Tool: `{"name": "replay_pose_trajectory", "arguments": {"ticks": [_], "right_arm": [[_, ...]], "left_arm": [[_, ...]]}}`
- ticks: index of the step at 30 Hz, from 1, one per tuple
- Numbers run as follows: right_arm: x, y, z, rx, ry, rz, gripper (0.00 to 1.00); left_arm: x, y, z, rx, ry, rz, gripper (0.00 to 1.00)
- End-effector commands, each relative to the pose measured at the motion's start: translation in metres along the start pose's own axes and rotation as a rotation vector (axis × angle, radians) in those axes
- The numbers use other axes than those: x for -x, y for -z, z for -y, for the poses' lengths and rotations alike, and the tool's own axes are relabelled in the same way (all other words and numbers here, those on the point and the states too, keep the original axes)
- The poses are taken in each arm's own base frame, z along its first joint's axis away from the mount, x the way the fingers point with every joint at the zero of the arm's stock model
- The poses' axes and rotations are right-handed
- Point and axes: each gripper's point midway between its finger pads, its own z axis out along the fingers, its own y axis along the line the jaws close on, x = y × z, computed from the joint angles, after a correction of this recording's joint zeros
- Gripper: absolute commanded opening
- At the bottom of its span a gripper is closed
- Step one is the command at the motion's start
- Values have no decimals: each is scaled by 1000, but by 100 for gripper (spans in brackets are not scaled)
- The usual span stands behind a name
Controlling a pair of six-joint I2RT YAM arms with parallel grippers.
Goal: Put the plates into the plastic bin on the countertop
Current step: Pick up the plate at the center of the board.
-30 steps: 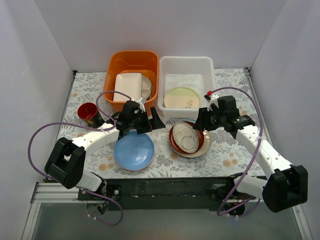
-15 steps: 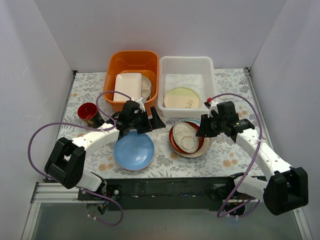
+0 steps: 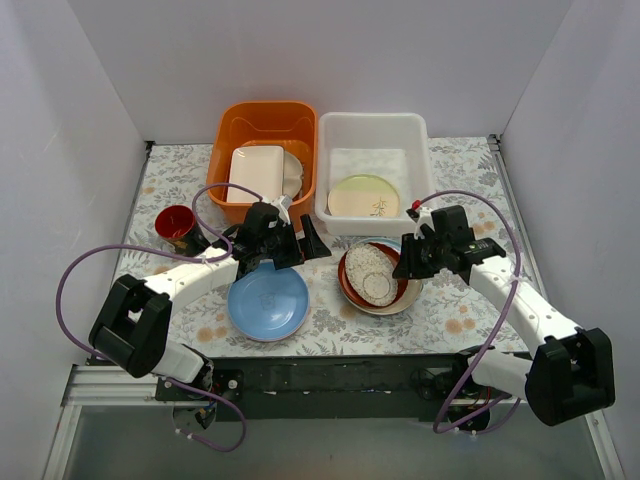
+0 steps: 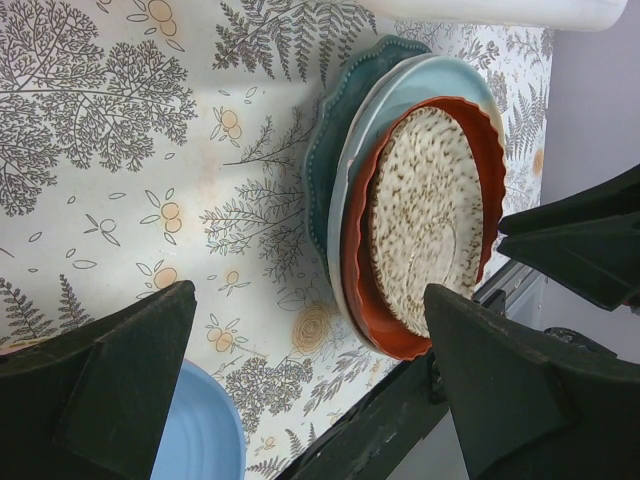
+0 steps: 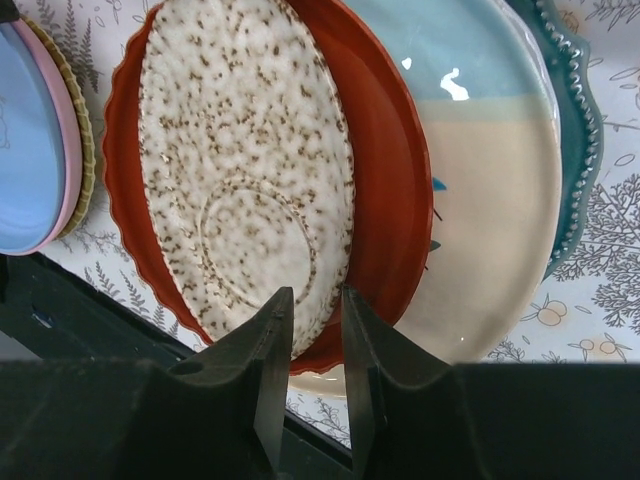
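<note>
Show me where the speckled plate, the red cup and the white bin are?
speckled plate [image 5: 245,170]: right wrist view, middle of its face.
red cup [image 3: 176,223]: top external view, its opening.
white bin [image 3: 372,130]: top external view, its far wall.

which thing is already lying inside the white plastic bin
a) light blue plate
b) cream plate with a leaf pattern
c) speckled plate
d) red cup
B: the top view shows the cream round plate with a leaf pattern lying on the floor of the white translucent plastic bin.
</note>
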Motion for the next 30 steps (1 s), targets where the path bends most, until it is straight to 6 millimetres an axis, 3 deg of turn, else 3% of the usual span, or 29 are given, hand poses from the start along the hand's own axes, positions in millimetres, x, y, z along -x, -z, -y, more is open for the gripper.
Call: {"name": "replay_pose_trajectory", "arguments": {"ticks": [1,22,28,30], "right_arm": [[-10,-5,-2,27,5,-30,34],[-29,-22,9,5,-17,-120,33],[-32,-26,14,-17,-25,-140,26],[-31,-26,15,-23,-26,-137,15]], "left_arm": [[0,1,2,-15,-4,-2,98],[3,-1,4,-16,-10,-8,98],[3,-2,5,-20,-13,-15,98],[3,-2,6,-19,-14,-13,98]]}}
